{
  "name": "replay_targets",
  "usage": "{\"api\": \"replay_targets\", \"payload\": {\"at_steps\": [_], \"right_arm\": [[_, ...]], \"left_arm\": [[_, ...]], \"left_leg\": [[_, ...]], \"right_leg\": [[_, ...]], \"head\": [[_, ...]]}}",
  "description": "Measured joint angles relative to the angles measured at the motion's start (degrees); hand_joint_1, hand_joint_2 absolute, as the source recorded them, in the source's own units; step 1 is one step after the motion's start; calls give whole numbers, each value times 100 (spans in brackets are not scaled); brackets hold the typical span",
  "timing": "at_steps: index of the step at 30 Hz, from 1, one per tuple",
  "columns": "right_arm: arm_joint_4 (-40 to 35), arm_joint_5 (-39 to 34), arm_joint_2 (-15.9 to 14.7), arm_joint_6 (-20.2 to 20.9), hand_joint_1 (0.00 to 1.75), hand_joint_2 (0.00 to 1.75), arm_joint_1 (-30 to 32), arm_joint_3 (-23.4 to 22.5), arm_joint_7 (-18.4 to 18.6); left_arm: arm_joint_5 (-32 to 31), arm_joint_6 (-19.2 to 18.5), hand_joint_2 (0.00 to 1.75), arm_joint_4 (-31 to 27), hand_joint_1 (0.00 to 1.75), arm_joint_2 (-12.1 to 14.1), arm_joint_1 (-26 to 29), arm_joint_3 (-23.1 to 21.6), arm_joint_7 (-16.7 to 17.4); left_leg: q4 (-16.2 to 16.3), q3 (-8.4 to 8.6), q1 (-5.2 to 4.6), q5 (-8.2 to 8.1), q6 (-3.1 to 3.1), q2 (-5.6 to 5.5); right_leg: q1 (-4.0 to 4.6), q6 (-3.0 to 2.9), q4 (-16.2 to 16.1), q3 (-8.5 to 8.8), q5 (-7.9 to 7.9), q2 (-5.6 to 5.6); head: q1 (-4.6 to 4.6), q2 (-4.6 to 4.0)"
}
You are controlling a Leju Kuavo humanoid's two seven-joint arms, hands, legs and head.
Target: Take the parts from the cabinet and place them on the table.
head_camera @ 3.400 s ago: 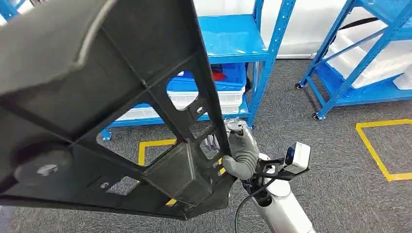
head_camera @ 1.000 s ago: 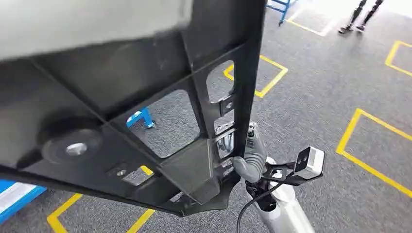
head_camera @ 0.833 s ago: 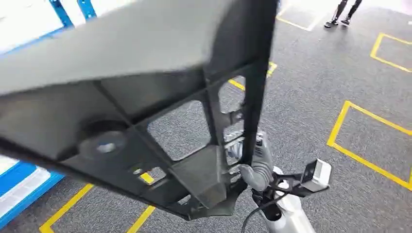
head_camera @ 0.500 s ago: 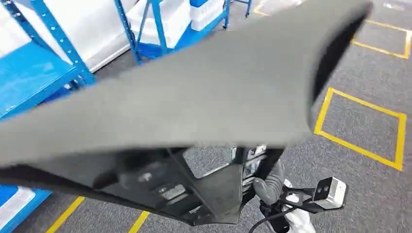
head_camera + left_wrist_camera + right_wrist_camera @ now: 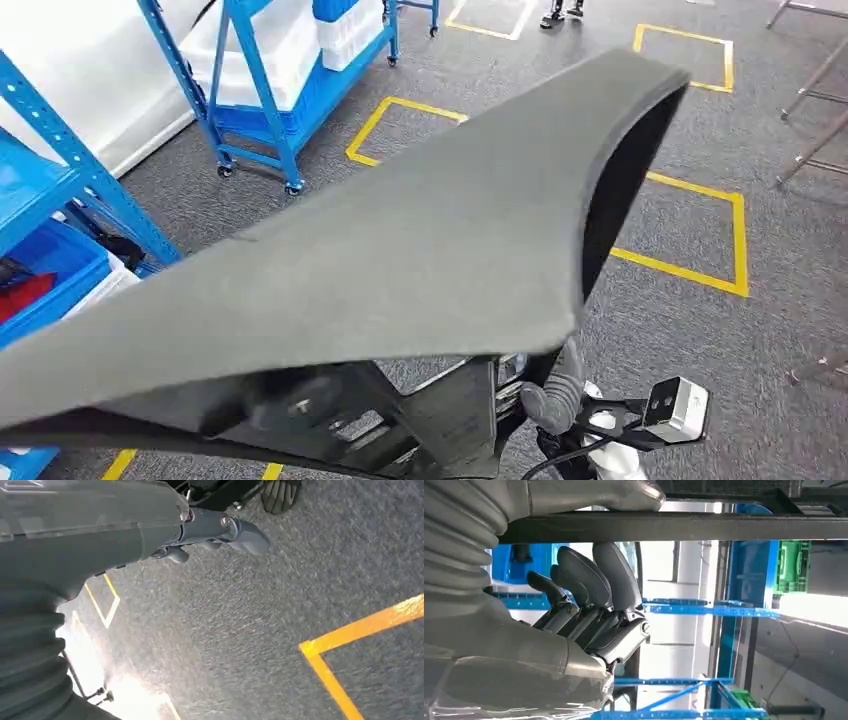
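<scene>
View swung since earlier; you see right hand [image 5: 552,392] at 5 o'clock grasping black part [image 5: 400,250], long axis toward 9; left hand [image 5: 210,532] unclear.

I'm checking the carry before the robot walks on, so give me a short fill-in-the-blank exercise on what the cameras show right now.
1. The large dark grey plastic panel is gripped at its lower edge by the robot's ____ hand.
2. The floor squares are marked out in ____ tape.
3. The metal shelving racks are painted ____.
4. The floor is covered in grey ____.

Missing words: right; yellow; blue; carpet
</scene>
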Motion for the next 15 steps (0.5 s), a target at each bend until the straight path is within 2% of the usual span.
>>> {"api": "replay_targets", "payload": {"at_steps": [1, 2, 3, 4, 5, 6, 7, 8, 10, 11, 12, 13, 14, 15], "right_arm": [[18, -2, -7, 9, 175, 175, 2, 0, 4], [39, -9, -13, 28, 175, 175, 2, 0, 15], [59, -13, -18, 46, 175, 175, 1, 0, 24], [77, -22, -24, 63, 175, 175, 1, 0, 30], [85, -22, -24, 79, 175, 175, 0, 0, 31], [94, -24, -26, 85, 175, 175, -7, 0, 31], [118, -26, -26, 83, 175, 175, -10, 0, 33], [127, -31, -28, 81, 175, 175, -10, 0, 28], [151, -44, -42, 44, 175, 175, 11, -4, -2], [160, -50, -50, 26, 175, 175, 20, -13, -22], [164, -55, -52, 9, 175, 175, 34, -15, -37], [175, -68, -61, -6, 175, 175, 25, -15, -57], [179, -74, -61, -4, 175, 175, 27, -15, -66], [190, -74, -61, -4, 175, 175, 31, -15, -68]], "left_arm": [[0, 7, 175, 0, 0, 0, 1, 0, -33], [2, 15, 175, 0, 0, -2, -2, 0, -90], [2, 24, 175, 0, 0, -9, -7, 0, -125], [0, 42, 175, 0, 0, -31, -13, 0, -147], [0, 48, 175, 0, 0, -44, -20, 0, -151], [2, 48, 175, 0, 0, -44, -24, 0, -140], [0, 39, 175, -2, 0, -48, -19, -2, -109], [2, 33, 175, -2, 0, -48, -6, 0, -85], [2, -4, 175, -2, 0, -48, 8, 0, -42], [2, -20, 175, -2, 0, -46, 23, 0, -22], [2, -31, 175, -2, 0, -35, 39, 0, -11], [2, -31, 175, -2, 0, -35, 66, 0, -5], [2, -31, 175, -2, 0, -31, 103, 0, -5], [2, -33, 175, -2, 0, -31, 133, 0, 9]], "left_leg": [[3, -4, -1, -11, -3, 76], [9, -4, 0, -20, -12, 152], [13, 3, 4, -34, -30, 226], [25, 14, 11, -50, -48, 288], [44, 24, 19, -73, -74, 339], [66, 36, -3, -103, -115, 377], [81, 38, -29, -137, -162, 426], [72, 52, -26, -148, -196, 440], [53, 104, -10, -163, -256, 552], [65, 126, 12, -195, -309, 571], [164, 108, 34, -281, -330, 340], [464, -32, 44, -490, -322, 143], [946, -258, 49, -744, -320, 43], [1483, -524, 46, -966, -322, -6]], "right_leg": [[-27, 25, 299, -156, -81, -23], [-55, 50, 357, -196, -27, -40], [-85, 75, 106, -72, 162, -68], [-108, 97, -372, 185, 408, -126], [-121, 111, -920, 489, 632, -242], [-109, 98, -1343, 690, 647, -500], [-59, 19, -1345, 695, 648, -462], [-51, -33, -1325, 686, 639, -392], [-11, -98, -1322, 676, 629, -283], [-53, -157, -1368, 709, 652, -214], [-60, -180, -1387, 728, 663, -168], [-60, -231, -1386, 730, 666, -124], [-52, -255, -1386, 729, 663, -69], [-37, -267, -1384, 727, 659, 1]], "head": [[0, 0], [2, 0], [2, 0], [0, 0], [0, 0], [2, 0], [0, 0], [0, 0], [0, 0], [0, 0], [2, 0], [0, 0], [0, 0], [0, 0]]}}
